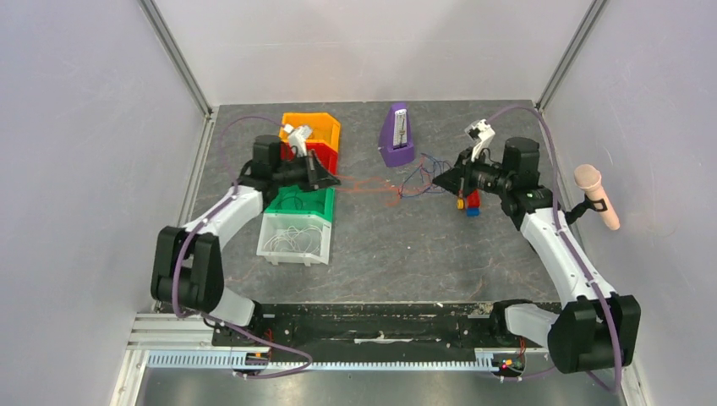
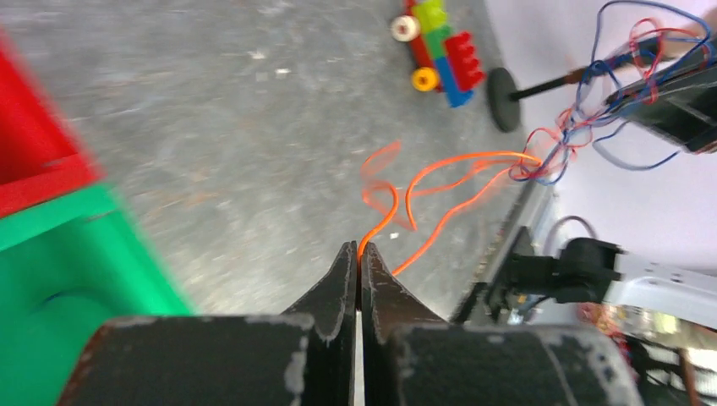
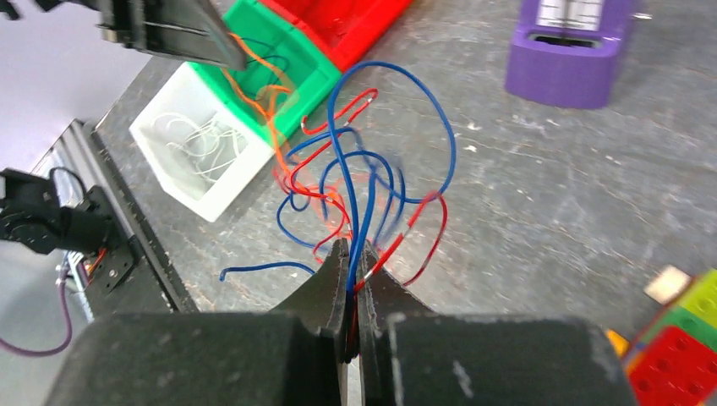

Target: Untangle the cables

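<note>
The cables (image 1: pixel 404 186) hang as a loose tangle between my two grippers, above the table. My left gripper (image 2: pixel 360 249) is shut on an orange cable (image 2: pixel 423 182) that runs in loops to the right and joins the tangle. From above, that gripper (image 1: pixel 336 179) sits beside the red bin. My right gripper (image 3: pixel 353 254) is shut on a bundle of blue and red cables (image 3: pixel 363 169) that fan out ahead of it. In the top view it (image 1: pixel 435 181) sits right of the tangle. The orange cable (image 3: pixel 266 110) leads up to the left gripper's fingers (image 3: pixel 224 51).
Four bins stand in a row at the left: orange (image 1: pixel 325 123), red (image 1: pixel 328 159), green (image 1: pixel 300 216) and a white one (image 1: pixel 292 256) with white wires inside. A purple metronome (image 1: pixel 397 135) stands at the back. Toy blocks (image 1: pixel 469 203) and a microphone (image 1: pixel 596 194) are at the right.
</note>
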### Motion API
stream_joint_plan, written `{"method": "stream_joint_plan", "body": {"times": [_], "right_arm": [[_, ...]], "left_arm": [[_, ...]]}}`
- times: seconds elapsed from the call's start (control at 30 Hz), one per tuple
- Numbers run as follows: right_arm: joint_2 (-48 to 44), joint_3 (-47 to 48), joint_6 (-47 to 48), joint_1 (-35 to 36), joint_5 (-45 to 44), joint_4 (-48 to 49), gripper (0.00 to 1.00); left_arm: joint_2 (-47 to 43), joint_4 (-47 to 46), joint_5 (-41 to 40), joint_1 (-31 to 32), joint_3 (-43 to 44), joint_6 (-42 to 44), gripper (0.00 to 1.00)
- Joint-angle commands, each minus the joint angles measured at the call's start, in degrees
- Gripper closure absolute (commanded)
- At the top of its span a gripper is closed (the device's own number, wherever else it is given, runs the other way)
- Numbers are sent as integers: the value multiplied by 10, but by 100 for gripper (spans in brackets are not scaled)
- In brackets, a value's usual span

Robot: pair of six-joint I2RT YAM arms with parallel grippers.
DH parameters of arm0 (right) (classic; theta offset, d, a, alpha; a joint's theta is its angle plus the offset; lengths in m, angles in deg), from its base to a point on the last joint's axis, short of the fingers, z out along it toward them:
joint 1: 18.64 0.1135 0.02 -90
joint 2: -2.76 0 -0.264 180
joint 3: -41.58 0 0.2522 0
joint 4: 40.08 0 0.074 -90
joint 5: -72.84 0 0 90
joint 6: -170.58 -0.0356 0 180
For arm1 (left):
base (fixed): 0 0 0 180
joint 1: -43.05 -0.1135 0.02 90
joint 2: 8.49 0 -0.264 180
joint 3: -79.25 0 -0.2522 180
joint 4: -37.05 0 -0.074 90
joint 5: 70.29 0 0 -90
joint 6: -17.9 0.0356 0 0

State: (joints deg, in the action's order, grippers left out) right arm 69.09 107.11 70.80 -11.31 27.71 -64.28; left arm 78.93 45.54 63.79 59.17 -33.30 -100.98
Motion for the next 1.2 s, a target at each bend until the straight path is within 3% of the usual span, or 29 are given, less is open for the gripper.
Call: {"method": "stream_joint_plan", "body": {"times": [0.0,0.27,0.5,0.67,0.8,0.83,0.87,0.97,1.07,1.17], "right_arm": [[-4,17,34,-48,18,-26,100],[13,18,122,-109,-4,-91,100],[27,-4,211,-155,-49,-135,100],[39,-26,269,-189,-61,-157,100],[44,-40,277,-189,-52,-149,100],[47,-42,274,-190,-48,-145,100],[48,-44,270,-190,-47,-139,100],[52,-45,271,-189,-45,-136,100],[50,-51,271,-188,-54,-133,100],[49,-64,282,-188,-70,-140,100]], "left_arm": [[-41,199,-23,-63,22,187,98],[-86,279,-8,-87,58,267,98],[-111,314,10,-110,144,320,98],[-89,315,78,-183,271,278,98],[-72,312,96,-194,383,277,98],[-116,304,96,-195,402,267,98],[-59,300,95,-196,423,255,98],[-36,287,98,-196,472,224,98],[-32,225,97,-200,493,172,98],[-19,101,118,-219,503,40,98]]}}
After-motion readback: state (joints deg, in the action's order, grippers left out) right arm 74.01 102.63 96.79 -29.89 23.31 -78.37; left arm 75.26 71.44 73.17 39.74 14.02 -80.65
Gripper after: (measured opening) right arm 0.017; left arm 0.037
